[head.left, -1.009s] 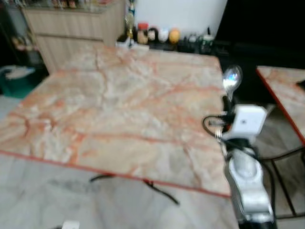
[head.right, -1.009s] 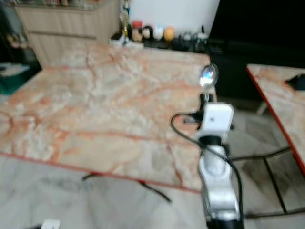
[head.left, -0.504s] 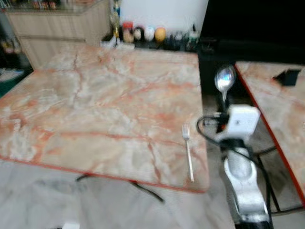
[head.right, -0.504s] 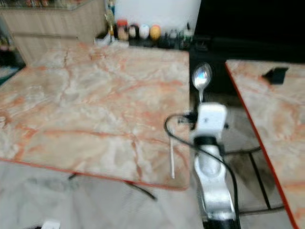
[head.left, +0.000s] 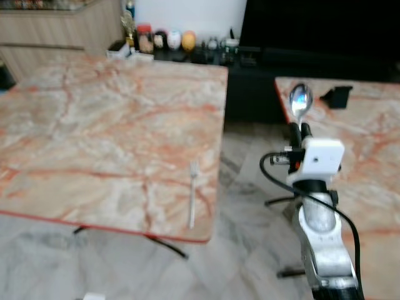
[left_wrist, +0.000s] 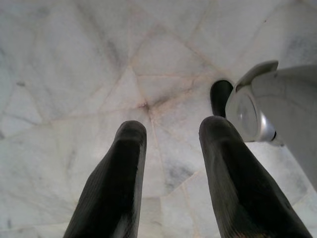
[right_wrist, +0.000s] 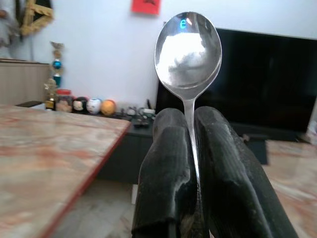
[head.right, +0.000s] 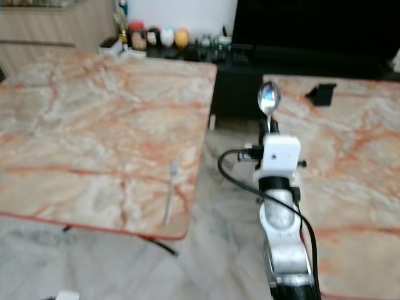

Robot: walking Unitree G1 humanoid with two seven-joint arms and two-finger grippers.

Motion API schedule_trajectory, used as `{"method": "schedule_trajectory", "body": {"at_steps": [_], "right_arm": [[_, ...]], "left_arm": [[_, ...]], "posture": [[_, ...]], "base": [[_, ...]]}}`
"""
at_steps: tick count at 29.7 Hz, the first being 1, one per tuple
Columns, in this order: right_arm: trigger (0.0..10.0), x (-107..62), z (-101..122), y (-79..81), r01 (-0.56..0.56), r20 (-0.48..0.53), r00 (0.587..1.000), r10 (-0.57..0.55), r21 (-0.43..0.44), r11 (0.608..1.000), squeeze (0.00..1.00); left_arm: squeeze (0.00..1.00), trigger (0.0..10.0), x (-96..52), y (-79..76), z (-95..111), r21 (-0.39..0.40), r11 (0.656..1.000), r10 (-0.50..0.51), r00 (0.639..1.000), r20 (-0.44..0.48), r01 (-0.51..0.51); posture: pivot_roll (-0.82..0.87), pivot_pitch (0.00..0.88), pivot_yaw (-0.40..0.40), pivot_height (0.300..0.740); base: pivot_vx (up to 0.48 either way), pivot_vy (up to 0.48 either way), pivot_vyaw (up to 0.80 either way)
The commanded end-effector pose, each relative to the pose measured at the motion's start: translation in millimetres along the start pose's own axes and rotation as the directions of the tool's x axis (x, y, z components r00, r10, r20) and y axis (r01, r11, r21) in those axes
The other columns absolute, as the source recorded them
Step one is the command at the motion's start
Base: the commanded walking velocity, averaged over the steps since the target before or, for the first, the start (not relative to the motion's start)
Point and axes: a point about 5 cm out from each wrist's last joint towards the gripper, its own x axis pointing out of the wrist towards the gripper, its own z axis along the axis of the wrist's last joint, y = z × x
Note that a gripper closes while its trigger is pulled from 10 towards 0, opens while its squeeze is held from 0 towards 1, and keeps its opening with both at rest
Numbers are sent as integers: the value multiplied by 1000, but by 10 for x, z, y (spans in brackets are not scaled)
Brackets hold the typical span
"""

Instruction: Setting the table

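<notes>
Right wrist view shows the right gripper [right_wrist: 190, 163] closed on the thin stem of a spoon [right_wrist: 188, 49], bowl upright above the fingertips. In the left eye view the spoon [head.left: 299, 103] is held in the air over the floor gap between two marble tables, well apart from the fork [head.left: 192, 201], which lies near the right edge of the left table [head.left: 94, 125]. The left gripper [left_wrist: 171, 173] hangs open above the floor tiles [left_wrist: 74, 59] and holds nothing. Risk 1: the grip bears on a narrow, smooth stem, so the spoon can pivot or slip out under any jolt and drop to the floor. Risk 2: placement on the right table may fall close to the table edge, so stopping short puts the spoon off the table. Risk 3: a low approach can knock the spoon against that edge.
</notes>
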Motion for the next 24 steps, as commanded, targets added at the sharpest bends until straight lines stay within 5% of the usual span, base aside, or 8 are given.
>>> {"method": "schedule_trajectory", "body": {"at_steps": [1,15,24], "right_arm": [[10000,18,36,-86,25,15,1000,-25,-6,1000,0],[10000,13,26,-142,42,2,999,-42,-15,999,0],[10000,46,39,-165,49,3,999,-49,-19,999,0]], "left_arm": [[0,10000,-1,-57,-35,4,1000,-17,1000,-14,18],[0,10000,12,-29,33,-14,1000,-7,1000,-6,7],[0,10000,14,-21,31,-31,1000,3,1000,-20,-4]], "posture": [[-16,0,12,711],[1,0,18,711],[15,0,11,711]], "base": [[0,-364,0],[0,-357,0],[0,-73,0]]}}
